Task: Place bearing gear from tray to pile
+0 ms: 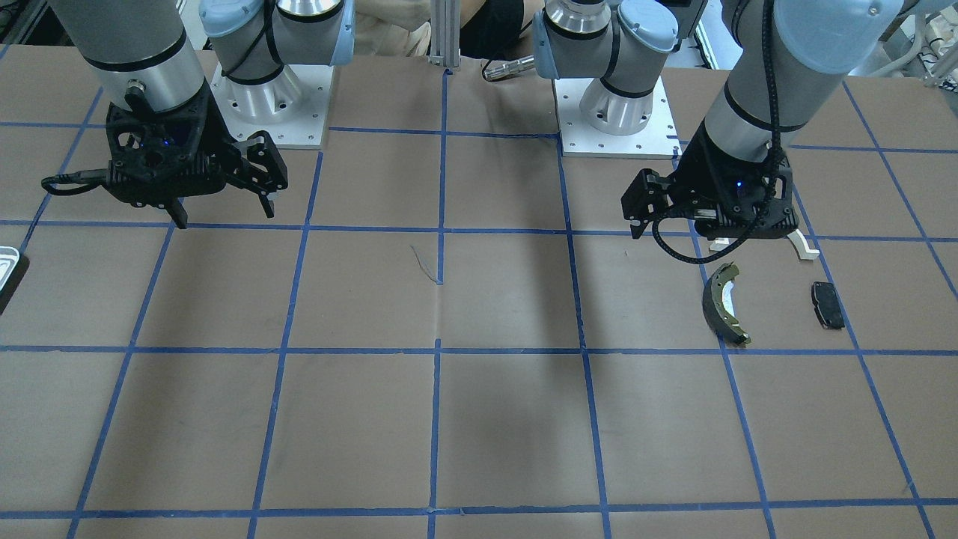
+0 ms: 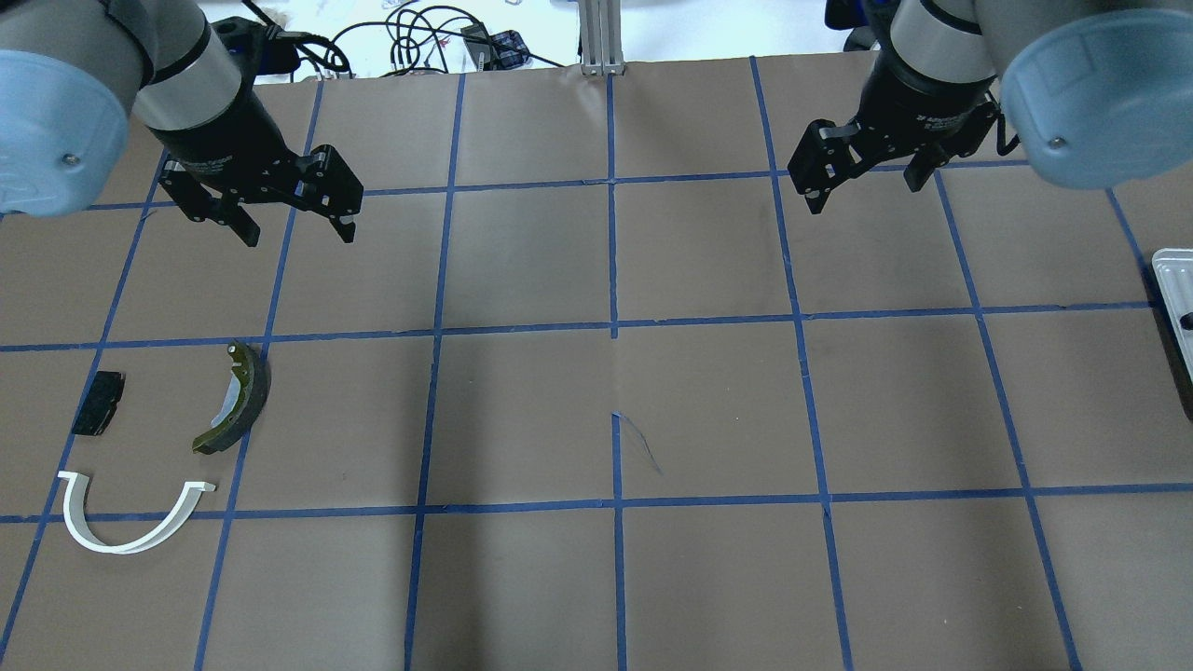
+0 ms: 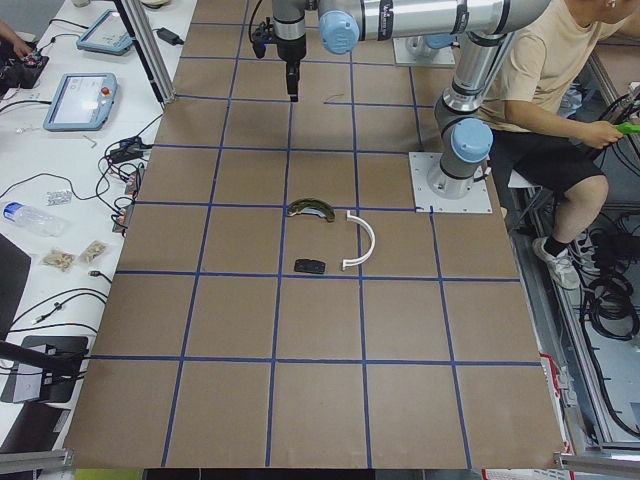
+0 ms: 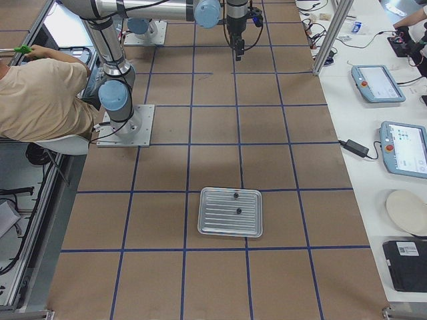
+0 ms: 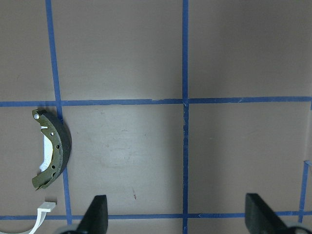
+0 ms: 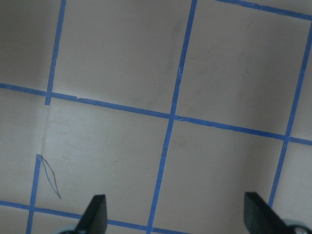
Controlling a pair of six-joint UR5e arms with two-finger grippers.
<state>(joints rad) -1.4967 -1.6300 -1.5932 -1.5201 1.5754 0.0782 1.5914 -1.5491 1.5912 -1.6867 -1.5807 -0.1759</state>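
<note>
Tray (image 4: 230, 212) sits flat on the table (image 2: 708, 410), at the 3 o'clock edge in the overhead view, only partly in frame there. The right side view shows all of it: ribbed silver floor, raised rim.
2 small dark parts are in the tray: 1 (image 4: 235, 195) just inside the far rim, at 12 o'clock of tray centre, and 1 (image 4: 238, 211) near centre. They are apart and not touching. Too small to tell which is the bearing gear, so the task part is in the tray, not at the pile.

Pile is at 8 o'clock in the overhead view, well apart from the tray, and consists of 3 loose parts, none touching:
- shoe (image 2: 238, 401), curved, dark with an olive rim
- pad (image 2: 98, 415), black, at 9 o'clock of the shoe
- arc (image 2: 121, 540), white, at 7 o'clock of the shoe, ends pointing to 12

Left gripper (image 2: 298, 235) points down above the table at 12 o'clock of the shoe. Its fingers (image 5: 97, 214) are spread wide with nothing between them.
Right gripper (image 2: 867, 194) points down at about 10 o'clock of the tray, well apart from it. Its jaws are wide apart too and carry nothing.
Both arms reach out from their bases toward the far side of the table.
</note>
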